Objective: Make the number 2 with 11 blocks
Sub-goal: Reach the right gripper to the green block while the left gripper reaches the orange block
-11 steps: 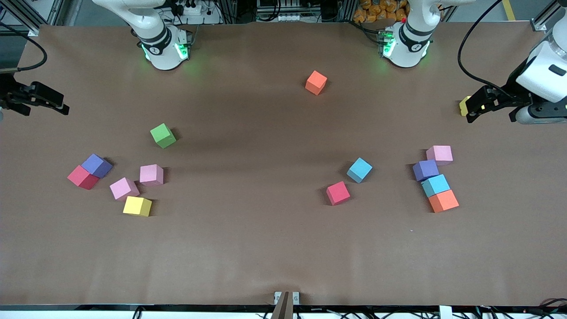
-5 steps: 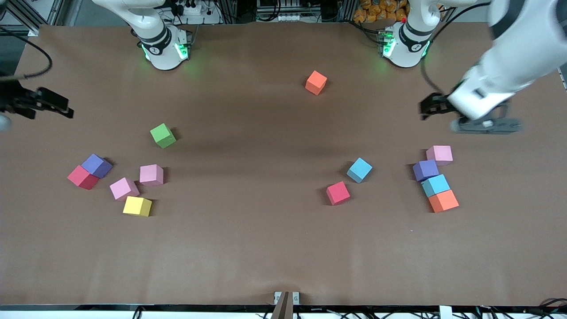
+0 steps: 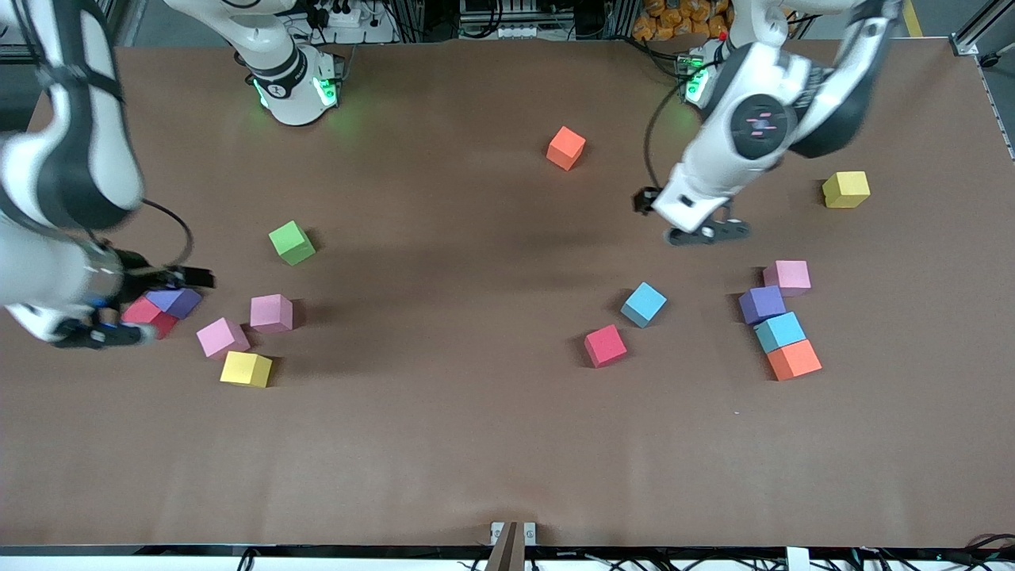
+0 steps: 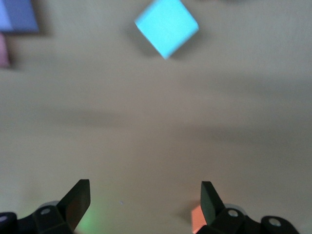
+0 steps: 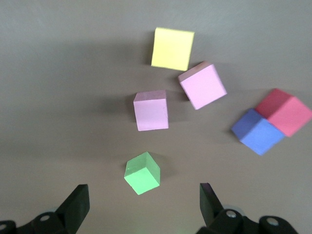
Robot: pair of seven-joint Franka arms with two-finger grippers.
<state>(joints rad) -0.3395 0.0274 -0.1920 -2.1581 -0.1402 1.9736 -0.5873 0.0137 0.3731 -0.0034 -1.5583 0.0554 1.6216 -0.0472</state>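
Here, green block (untouched) — on the table, well below spread fingers.

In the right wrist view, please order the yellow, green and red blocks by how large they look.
1. yellow block: looks largest.
2. red block: close to the yellow one, so their order is unsure.
3. green block: looks smallest.
The blocks may well be equal in size; distance and tilt change how they look.

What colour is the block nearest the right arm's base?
Green: the small green foam cube, clearest in the front view.
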